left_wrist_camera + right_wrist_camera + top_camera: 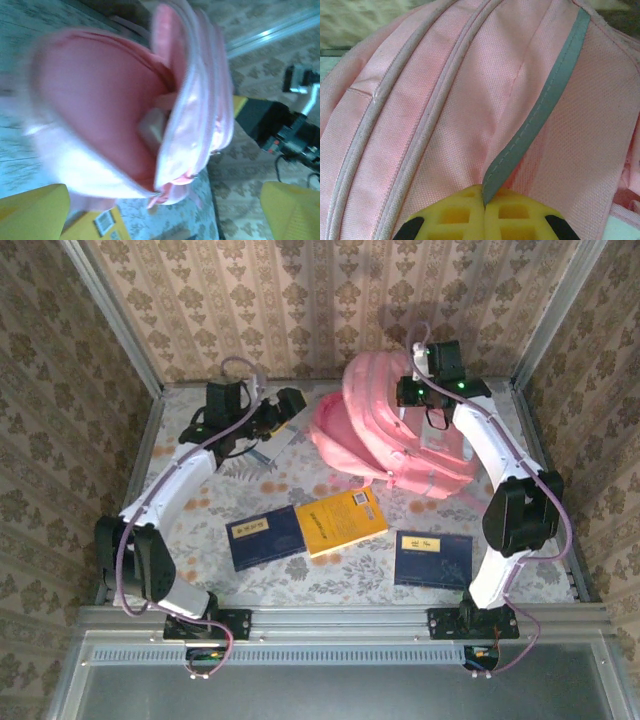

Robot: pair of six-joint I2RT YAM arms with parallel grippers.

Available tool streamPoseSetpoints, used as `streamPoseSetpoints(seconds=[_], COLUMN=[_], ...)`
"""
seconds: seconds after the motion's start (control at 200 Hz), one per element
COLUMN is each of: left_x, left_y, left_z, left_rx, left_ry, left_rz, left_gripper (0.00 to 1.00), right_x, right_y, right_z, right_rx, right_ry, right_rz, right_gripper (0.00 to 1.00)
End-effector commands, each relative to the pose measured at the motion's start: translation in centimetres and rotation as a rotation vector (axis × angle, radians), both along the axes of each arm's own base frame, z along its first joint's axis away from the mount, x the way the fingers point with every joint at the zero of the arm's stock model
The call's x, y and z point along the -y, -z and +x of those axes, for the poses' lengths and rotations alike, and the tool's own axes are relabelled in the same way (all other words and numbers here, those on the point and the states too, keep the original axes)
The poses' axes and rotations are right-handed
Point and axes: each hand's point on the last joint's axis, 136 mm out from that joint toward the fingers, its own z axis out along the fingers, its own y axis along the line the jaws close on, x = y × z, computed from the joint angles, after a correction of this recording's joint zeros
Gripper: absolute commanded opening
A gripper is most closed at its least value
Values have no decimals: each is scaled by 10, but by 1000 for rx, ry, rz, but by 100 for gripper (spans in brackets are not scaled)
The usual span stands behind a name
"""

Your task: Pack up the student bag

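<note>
Pink student bag sits far right on the table, its opening facing left.
Near of it lie 3 books: left blue book touching the yellow book, w/ the right blue book apart. R gripper is clamped tight on the bag's grey stripe at the bag's far side. L gripper is spread wide, holding nothing, just left of the bag and facing its pink inside.
</note>
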Motion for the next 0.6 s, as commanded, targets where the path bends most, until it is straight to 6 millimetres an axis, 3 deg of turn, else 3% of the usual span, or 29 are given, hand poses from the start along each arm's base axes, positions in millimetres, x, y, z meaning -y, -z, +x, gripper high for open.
streamPoseSetpoints(seconds=[0.0,0.05,0.135,0.175,0.27,0.415,0.595], left_x=[-41,-54,-67,-71,-71,-66,-47], left_y=[41,55,75,85,105,140,181], left_z=[3,7,16,21,36,63,88], left_rx=[-112,-168,-230,-276,-346,-421,-494], left_ry=[-118,-165,-197,-211,-216,-203,-154], left_rz=[104,132,205,240,283,303,294], left_gripper=[100,100,100,100,100,100,100], right_x=[41,40,39,40,38,26,-13], right_y=[9,17,27,25,6,-19,-19], right_z=[-5,-7,-9,-10,-9,-22,-43], right_rx=[-9,-28,-48,-41,29,105,126], right_ry=[124,127,152,173,211,221,113], right_rz=[-159,-160,-178,-200,-256,-278,-170], right_gripper=[0,9,36,46,58,61,59])
